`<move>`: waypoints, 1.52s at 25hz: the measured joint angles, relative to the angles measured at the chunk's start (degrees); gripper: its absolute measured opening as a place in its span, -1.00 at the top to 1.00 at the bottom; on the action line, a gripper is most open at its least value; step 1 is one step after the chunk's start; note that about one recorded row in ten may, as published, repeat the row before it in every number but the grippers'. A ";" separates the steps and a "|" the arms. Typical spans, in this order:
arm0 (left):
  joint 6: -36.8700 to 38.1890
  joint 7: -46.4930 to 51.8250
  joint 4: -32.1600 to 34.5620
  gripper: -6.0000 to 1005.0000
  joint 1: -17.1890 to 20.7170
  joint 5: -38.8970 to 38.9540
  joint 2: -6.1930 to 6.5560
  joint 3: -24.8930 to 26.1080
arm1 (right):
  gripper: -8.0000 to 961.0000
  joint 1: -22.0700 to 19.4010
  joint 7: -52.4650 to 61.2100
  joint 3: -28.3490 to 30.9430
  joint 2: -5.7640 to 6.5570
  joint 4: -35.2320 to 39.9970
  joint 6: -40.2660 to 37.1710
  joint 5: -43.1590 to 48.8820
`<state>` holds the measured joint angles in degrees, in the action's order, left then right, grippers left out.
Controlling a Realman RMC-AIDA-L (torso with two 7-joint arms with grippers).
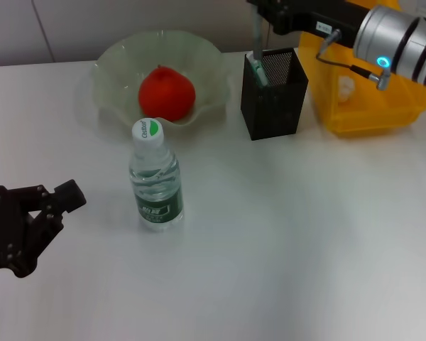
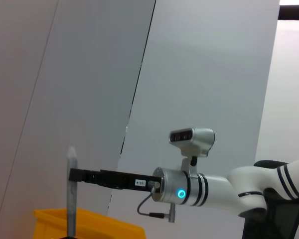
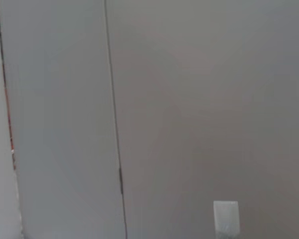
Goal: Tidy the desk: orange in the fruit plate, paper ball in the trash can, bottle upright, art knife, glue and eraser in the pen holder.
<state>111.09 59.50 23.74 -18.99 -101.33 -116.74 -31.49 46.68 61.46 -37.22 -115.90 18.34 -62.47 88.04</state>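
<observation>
The right gripper (image 1: 258, 15) pinched the grey knife (image 1: 256, 39) upright over the pen holder (image 1: 273, 92), aligned for dropping in. The left gripper (image 1: 53, 206) (idle, fingers nearly closed) rested near the standing bottle (image 1: 155, 177); the orange (image 1: 166, 93) sat in its plate (image 1: 113, 60).

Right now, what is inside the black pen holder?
The pen holder shows a greenish item at its near-left corner, with a grey upright tool entering, held by the right gripper. The mesh walls hide anything lower down.
</observation>
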 joint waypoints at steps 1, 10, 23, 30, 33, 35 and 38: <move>0.03 0.05 0.00 0.90 0.00 0.00 0.00 0.01 | 0.69 -0.76 0.20 0.00 -0.08 -0.09 -0.08 -0.62; 0.47 0.46 -0.02 0.90 0.26 0.00 0.12 0.03 | 0.69 -2.11 0.20 -0.60 -1.01 0.54 0.48 -0.77; 0.70 0.53 -0.02 0.90 1.01 -0.01 -0.05 0.03 | 0.69 -2.83 -2.64 -0.74 -1.84 1.34 3.78 -0.21; 0.71 0.40 -0.01 0.90 1.05 -0.01 -0.20 0.03 | 0.69 -2.82 -2.77 -0.75 -1.87 1.19 5.27 -0.16; 0.73 0.38 -0.01 0.90 1.04 0.00 -0.25 0.03 | 0.69 -2.82 -2.68 -0.75 -1.87 1.03 6.09 -0.14; 0.78 0.37 -0.01 0.90 0.97 -0.01 -0.25 0.03 | 0.69 -2.82 -2.47 -0.74 -1.87 0.95 6.37 -0.14; 0.79 0.35 -0.01 0.90 0.89 0.00 -0.25 0.03 | 0.69 -2.83 -2.16 -0.74 -1.87 0.91 6.48 -0.08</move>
<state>111.89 59.85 23.73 -18.10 -101.34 -116.99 -31.47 43.85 59.30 -37.97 -117.77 19.25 -55.99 87.96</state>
